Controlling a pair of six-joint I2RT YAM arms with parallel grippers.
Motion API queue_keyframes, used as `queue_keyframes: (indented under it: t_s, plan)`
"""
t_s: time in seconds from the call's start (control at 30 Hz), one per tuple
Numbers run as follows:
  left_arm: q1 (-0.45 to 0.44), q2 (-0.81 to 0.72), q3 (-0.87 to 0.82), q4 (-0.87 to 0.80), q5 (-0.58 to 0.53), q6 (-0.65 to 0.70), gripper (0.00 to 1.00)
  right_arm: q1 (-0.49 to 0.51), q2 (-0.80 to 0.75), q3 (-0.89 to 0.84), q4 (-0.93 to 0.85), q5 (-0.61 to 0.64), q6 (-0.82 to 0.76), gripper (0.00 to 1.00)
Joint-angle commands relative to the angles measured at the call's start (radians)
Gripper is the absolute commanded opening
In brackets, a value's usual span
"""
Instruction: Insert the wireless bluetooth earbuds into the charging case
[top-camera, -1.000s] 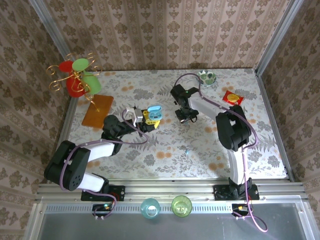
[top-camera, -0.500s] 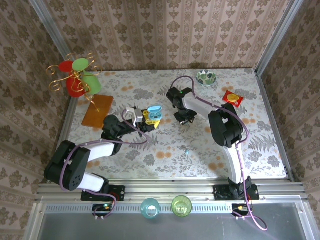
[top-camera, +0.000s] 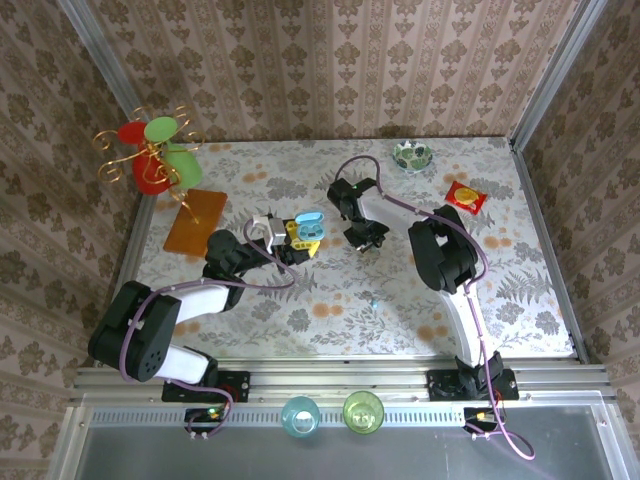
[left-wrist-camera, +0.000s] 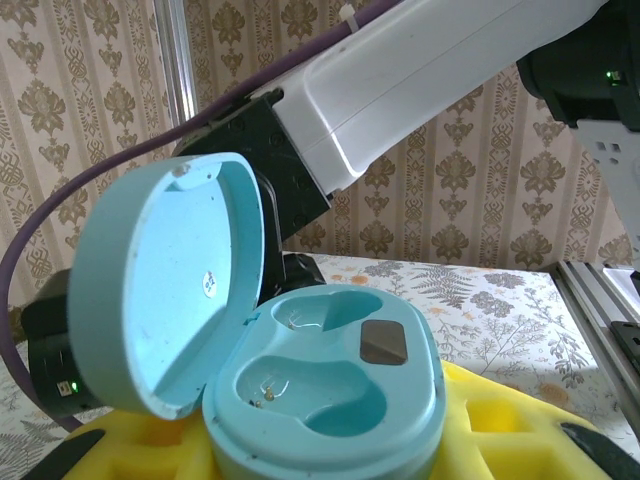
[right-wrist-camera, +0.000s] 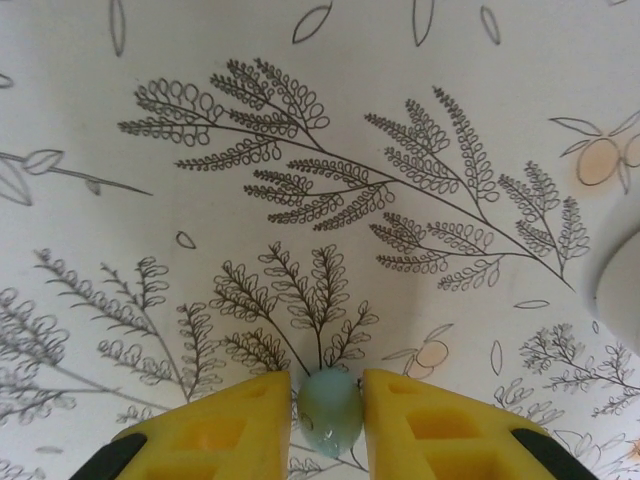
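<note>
The light-blue charging case (left-wrist-camera: 330, 385) sits open between the yellow pads of my left gripper (left-wrist-camera: 335, 445), which is shut on it. Its lid (left-wrist-camera: 165, 285) stands up on the left and both wells are empty. From above, the case (top-camera: 309, 224) is held mid-table on the left side. My right gripper (right-wrist-camera: 328, 400) is part open, with a tiny pale-blue earbud (right-wrist-camera: 331, 412) between its yellow fingers (right-wrist-camera: 235, 425) just above the patterned table. My right gripper (top-camera: 365, 238) hangs a short way right of the case. A second small pale bit (top-camera: 374, 299) lies on the table nearer the front.
An orange tile (top-camera: 196, 220) and a wire stand with red and green discs (top-camera: 155, 155) are at the left rear. A small bowl (top-camera: 413, 154) and a red packet (top-camera: 465, 196) are at the right rear. The right arm's white link (left-wrist-camera: 430, 70) looms just behind the case.
The right arm has turned its gripper a little and lowered it closer to the table. The left arm and the case have stayed still.
</note>
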Motion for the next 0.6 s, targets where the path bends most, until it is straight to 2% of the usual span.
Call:
queue_keyframes:
  t_s: [0.0, 0.3, 0.47, 0.57]
  plan:
    - [0.003, 0.008, 0.015, 0.024, 0.024, 0.02, 0.27, 0.005, 0.021, 0.024, -0.043, 0.039, -0.003, 0.27]
    - [0.004, 0.005, 0.011, 0.024, 0.021, 0.018, 0.27, -0.004, -0.02, 0.001, -0.037, 0.031, 0.003, 0.18]
    - [0.006, 0.007, 0.012, 0.024, 0.019, 0.015, 0.27, -0.043, -0.154, -0.08, 0.046, -0.152, 0.018, 0.17]
    - [0.006, 0.008, 0.012, 0.025, 0.021, 0.013, 0.27, -0.085, -0.254, -0.158, 0.102, -0.332, 0.026, 0.17]
